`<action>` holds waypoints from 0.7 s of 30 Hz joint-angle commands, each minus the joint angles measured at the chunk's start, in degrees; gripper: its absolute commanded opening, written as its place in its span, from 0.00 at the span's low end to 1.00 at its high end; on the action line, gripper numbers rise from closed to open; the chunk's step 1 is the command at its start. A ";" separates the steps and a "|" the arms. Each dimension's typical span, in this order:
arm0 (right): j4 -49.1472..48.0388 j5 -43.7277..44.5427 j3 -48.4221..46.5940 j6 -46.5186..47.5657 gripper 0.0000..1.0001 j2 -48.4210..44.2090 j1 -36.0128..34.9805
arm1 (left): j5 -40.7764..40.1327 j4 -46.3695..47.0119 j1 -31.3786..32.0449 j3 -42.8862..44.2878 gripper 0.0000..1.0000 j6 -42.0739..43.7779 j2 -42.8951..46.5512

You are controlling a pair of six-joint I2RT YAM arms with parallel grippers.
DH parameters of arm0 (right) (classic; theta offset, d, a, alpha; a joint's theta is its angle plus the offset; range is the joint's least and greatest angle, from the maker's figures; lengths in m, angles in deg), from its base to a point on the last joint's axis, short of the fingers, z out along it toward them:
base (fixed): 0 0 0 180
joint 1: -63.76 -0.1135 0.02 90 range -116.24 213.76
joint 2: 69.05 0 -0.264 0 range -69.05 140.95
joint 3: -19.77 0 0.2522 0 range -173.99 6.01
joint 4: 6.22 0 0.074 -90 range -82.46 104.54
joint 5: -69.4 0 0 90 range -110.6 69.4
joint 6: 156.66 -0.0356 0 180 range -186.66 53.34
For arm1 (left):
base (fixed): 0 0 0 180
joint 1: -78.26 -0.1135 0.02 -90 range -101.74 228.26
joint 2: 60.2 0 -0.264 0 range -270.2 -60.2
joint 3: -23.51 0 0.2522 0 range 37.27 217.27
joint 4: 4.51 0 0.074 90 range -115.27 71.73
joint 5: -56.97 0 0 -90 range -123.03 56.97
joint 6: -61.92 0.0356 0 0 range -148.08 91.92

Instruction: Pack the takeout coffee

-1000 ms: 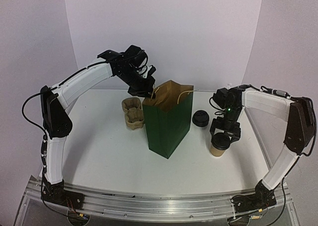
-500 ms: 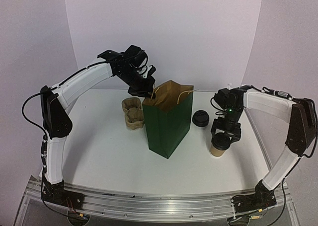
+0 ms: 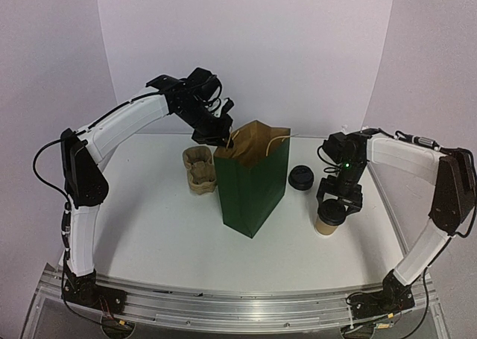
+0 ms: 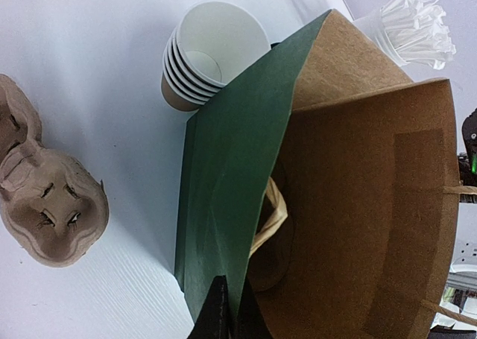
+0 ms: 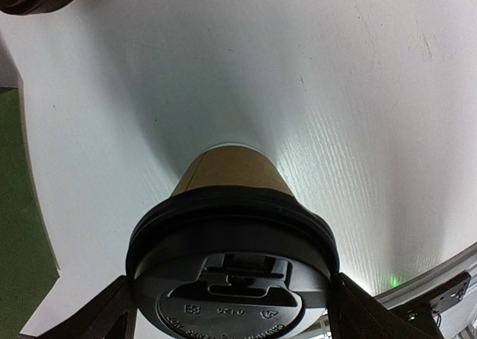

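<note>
Two arms reach over a white table (image 3: 149, 227). The largest thing on it is an upright green paper bag (image 3: 252, 194) with a kraft-brown inside, mouth open, directly under the left gripper (image 3: 216, 138). That gripper's fingers (image 4: 223, 317) are pressed together, pinching the bag's top rim at its back left corner. Below and to the outer side of this gripper, just beside the bag, lies a moulded brown pulp cup carrier (image 3: 199, 169). In the left wrist view a stack of empty kraft cups (image 4: 212, 48) with white insides stands beyond the pinched rim, and past the bag's far corner is a cup of white paper-wrapped sticks (image 4: 414, 22).

The takeout coffee (image 3: 326, 221), a brown kraft cup, stands on the table straight beneath the right gripper (image 3: 333, 208). Its black domed lid (image 5: 231, 279) sits between that gripper's widely spread fingers (image 5: 112, 309), one at each side of the rim; whether they press it I cannot tell. A loose black lid (image 3: 301, 177) lies behind this gripper, between it and the bag.
</note>
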 commanded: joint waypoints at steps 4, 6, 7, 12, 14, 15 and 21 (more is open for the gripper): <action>-0.42 -2.81 0.44 1.13 0.90 -0.66 0.09 | -0.32 0.67 0.17 1.24 0.00 1.47 -0.03; -0.33 -2.90 -0.36 1.50 0.93 -0.91 0.08 | -0.32 0.68 0.17 1.38 0.00 1.48 -0.10; -0.24 -2.80 -0.80 1.83 0.93 -0.98 0.07 | -0.32 0.66 0.17 1.47 0.00 1.48 -0.20; 0.34 -2.80 -2.04 2.69 0.93 -0.53 0.07 | -0.17 0.56 0.17 2.06 0.00 1.70 -0.74; 0.52 -2.81 -1.78 2.71 0.93 -0.33 0.08 | -0.24 0.48 0.16 2.22 0.00 1.75 -0.91; 0.59 -2.72 -1.69 2.69 0.93 -0.40 0.08 | -0.34 0.46 0.13 2.32 0.00 1.81 -0.93; 1.42 -1.76 -3.66 3.81 0.94 -1.18 0.13 | -0.47 0.31 0.17 2.52 0.00 1.86 -1.15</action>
